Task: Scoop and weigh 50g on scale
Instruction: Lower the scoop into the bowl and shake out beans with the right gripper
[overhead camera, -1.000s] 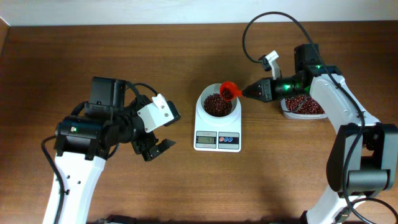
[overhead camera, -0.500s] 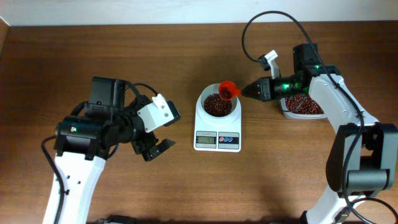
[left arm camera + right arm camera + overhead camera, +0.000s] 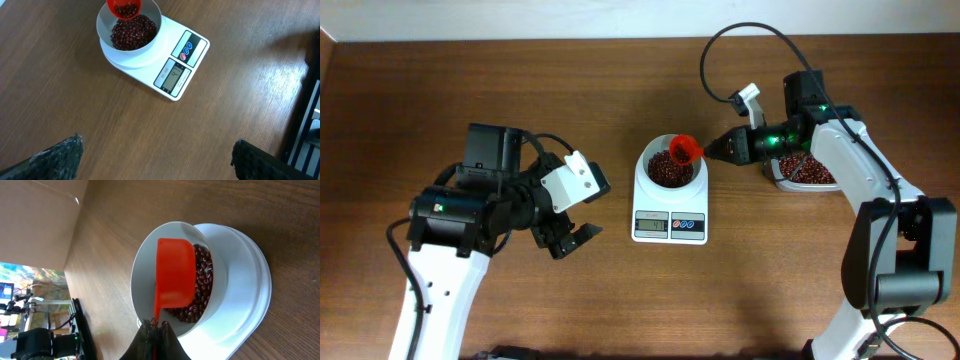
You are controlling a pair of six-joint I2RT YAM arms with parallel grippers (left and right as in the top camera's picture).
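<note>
The white scale (image 3: 670,226) stands mid-table, its round bowl (image 3: 648,160) holding a heap of dark red-brown beans (image 3: 667,172). My right gripper (image 3: 715,150) is shut on the handle of an orange scoop (image 3: 686,149), which hangs over the bowl's far right rim. In the left wrist view the scoop (image 3: 124,7) still carries beans above the bowl (image 3: 152,17). In the right wrist view the scoop (image 3: 175,280) hides part of the beans (image 3: 202,275), and my right gripper (image 3: 156,325) pinches its handle. My left gripper (image 3: 570,235) is open, off to the left of the scale (image 3: 182,57).
A clear plastic tub (image 3: 807,172) of more beans sits at the right, under my right arm. The right arm's black cable loops above the table behind the scale. The left fingertips (image 3: 60,155) hover over bare wood.
My right gripper and the scoop have shifted slightly left, further over the bowl. The left arm has not moved.
</note>
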